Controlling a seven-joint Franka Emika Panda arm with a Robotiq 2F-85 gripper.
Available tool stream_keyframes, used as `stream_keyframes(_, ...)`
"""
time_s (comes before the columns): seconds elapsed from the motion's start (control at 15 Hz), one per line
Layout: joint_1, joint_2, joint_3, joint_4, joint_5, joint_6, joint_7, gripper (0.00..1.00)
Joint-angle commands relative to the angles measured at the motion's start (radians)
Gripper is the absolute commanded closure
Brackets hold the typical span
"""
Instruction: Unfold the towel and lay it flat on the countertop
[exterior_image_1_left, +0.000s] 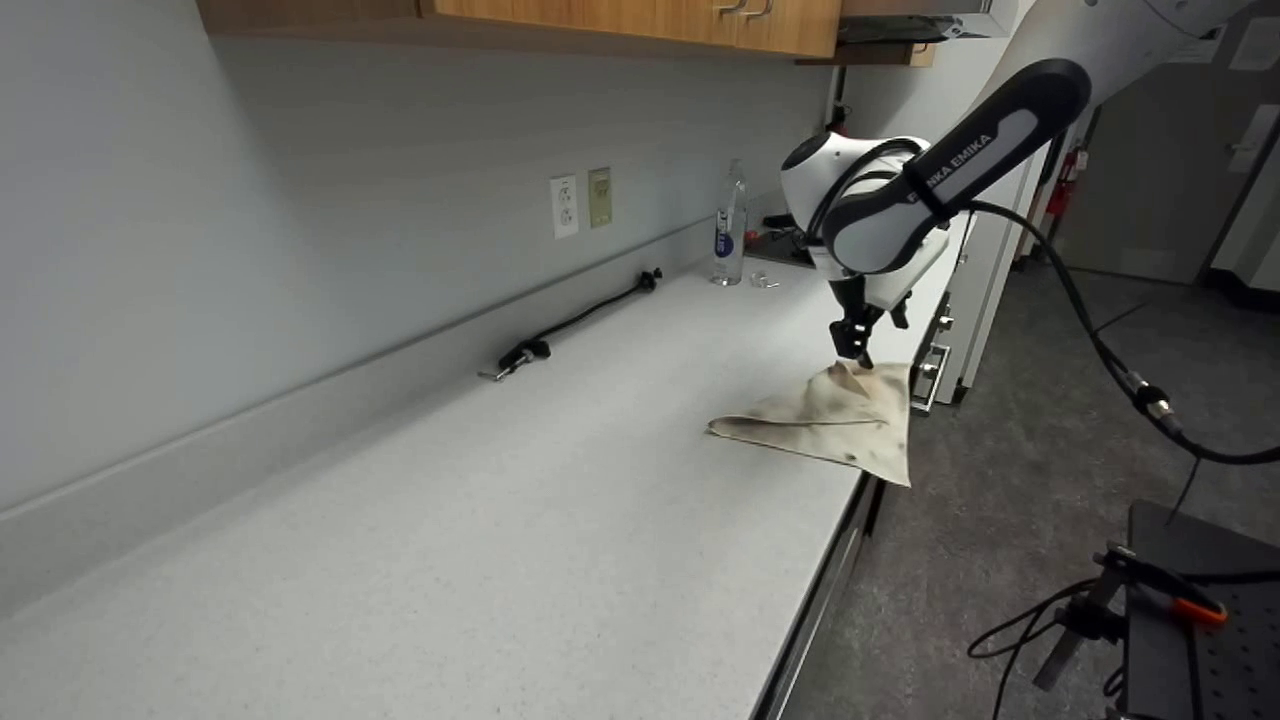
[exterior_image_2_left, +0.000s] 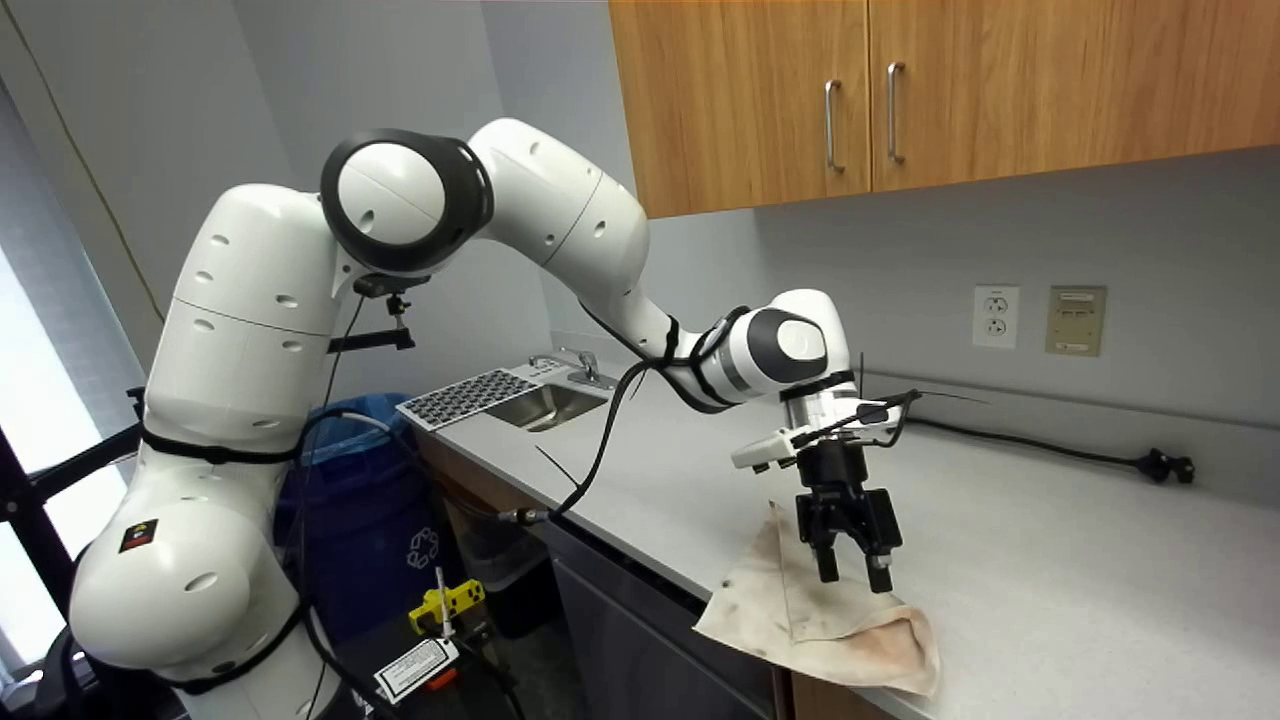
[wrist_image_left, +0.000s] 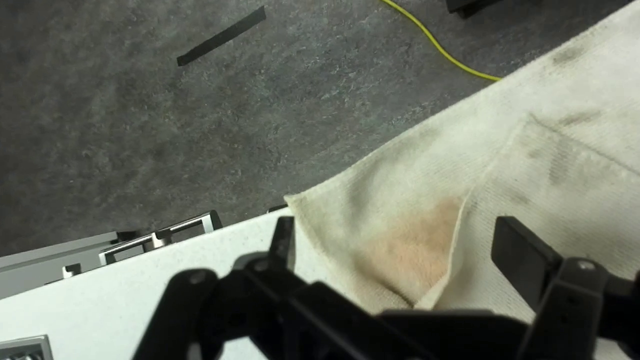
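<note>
Countertop (exterior_image_1_left: 480, 530) cut off in both exterior views | towel (wrist_image_left: 500, 165) partly hidden behind jaws | jaws spread wide

— So, a home kitchen?

— More a kitchenette in a lab or office; which, I can't tell. Speckled countertop (exterior_image_1_left: 450, 520), steel sink (exterior_image_2_left: 550, 406), faucet (exterior_image_2_left: 588, 372), wood-grain wall cabinets (exterior_image_2_left: 950, 95).

— And what points to a workplace?

— The blue recycling bin (exterior_image_2_left: 365, 555) with its printed symbol (exterior_image_2_left: 422, 548), the fire extinguisher (exterior_image_1_left: 1063, 190) near the door (exterior_image_1_left: 1160, 190), and the Franka Emika arm (exterior_image_2_left: 570, 205) extended over that countertop.

Free countertop (exterior_image_1_left: 655, 380) between towel (exterior_image_1_left: 835, 415) and cord (exterior_image_1_left: 588, 314)
</note>
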Motion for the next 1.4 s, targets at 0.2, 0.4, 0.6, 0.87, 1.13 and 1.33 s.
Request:
stream_keyframes(0.2, -0.021, -0.072, 0.005, -0.069, 0.016, 0.007, -0.112, 0.0)
stream_keyframes(0.4, -0.021, -0.092, 0.011, -0.092, 0.017, 0.01, -0.12, 0.0)
stream_keyframes(0.6, -0.021, -0.066, 0.016, -0.072, 0.03, 0.011, -0.114, 0.0)
stream_keyframes(0.87, -0.049, 0.007, 0.028, -0.023, 0.099, 0.021, -0.141, 0.0)
stream_keyframes(1.13, -0.068, 0.067, 0.025, 0.03, 0.125, 0.055, -0.192, 0.0)
stream_keyframes(1.33, -0.095, 0.103, 0.031, 0.083, 0.133, 0.068, -0.273, 0.0)
